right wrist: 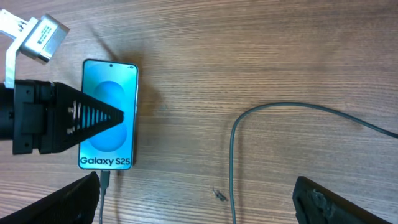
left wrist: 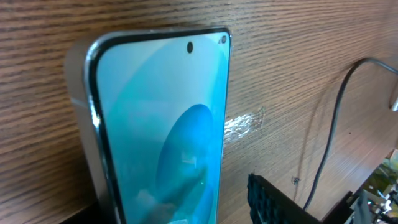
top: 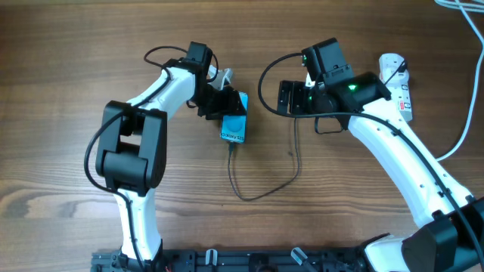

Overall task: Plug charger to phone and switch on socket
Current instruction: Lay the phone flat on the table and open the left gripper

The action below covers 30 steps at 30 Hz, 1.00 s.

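Two sets of jaws hang over the wooden surface [top: 60,60]: the left jaws stand partly spread astride the phone [top: 234,127], a gap showing beside one finger, and the right jaws gape wide, holding nothing. The phone lies screen-up near the middle, with the charger [right wrist: 231,162] tip at its lower end and the cable looping toward the near edge. The socket [top: 405,98] sits by the far right corner.

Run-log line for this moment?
left gripper: open, over phone | right gripper: open, empty | charger: tip at phone's bottom edge | socket: untouched
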Each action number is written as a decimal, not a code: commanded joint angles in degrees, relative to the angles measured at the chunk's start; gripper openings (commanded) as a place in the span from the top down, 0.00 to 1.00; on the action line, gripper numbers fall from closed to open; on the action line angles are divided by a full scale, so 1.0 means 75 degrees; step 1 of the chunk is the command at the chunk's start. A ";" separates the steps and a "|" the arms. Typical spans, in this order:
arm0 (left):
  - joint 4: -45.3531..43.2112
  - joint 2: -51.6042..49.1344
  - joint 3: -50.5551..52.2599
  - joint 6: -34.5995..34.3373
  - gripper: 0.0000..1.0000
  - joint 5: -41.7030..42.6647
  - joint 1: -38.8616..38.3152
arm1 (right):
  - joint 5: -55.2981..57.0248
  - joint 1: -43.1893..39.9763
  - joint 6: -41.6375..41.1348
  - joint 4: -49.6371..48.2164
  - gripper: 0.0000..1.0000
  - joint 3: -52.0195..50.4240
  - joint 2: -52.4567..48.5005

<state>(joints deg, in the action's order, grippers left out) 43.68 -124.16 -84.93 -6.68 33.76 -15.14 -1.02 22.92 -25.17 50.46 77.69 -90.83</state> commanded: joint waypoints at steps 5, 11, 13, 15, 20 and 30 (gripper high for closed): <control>0.0114 -0.0484 0.0376 0.0029 0.45 -0.0828 -0.0017 | 0.0134 -0.0015 0.0134 -0.0044 0.00 -0.0035 0.0111; 0.0117 -0.0484 0.0376 0.0029 0.41 -0.0828 -0.0017 | 0.0134 -0.0015 0.0134 -0.0044 0.00 -0.0035 0.0111; 0.0114 -0.0484 0.0376 0.0029 0.43 -0.0828 -0.0017 | 0.0134 -0.0015 0.0134 -0.0044 0.01 -0.0035 0.0111; 0.0117 -0.0484 0.0376 0.0029 0.44 -0.0828 -0.0017 | 0.0134 -0.0015 0.0137 -0.0044 0.00 -0.0035 0.0111; 0.0114 -0.0484 0.0376 0.0029 0.44 -0.0828 -0.0017 | 0.0134 -0.0015 0.0137 -0.0044 0.00 -0.0035 0.0111; 0.0114 -0.0481 0.0306 -0.0490 0.31 -0.0825 0.0140 | 0.0137 -0.0015 0.0134 -0.0044 0.00 -0.0035 0.0111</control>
<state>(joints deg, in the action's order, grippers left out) 43.86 -123.83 -84.75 -6.96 34.65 -15.05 -0.99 22.92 -25.19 50.26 77.69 -90.83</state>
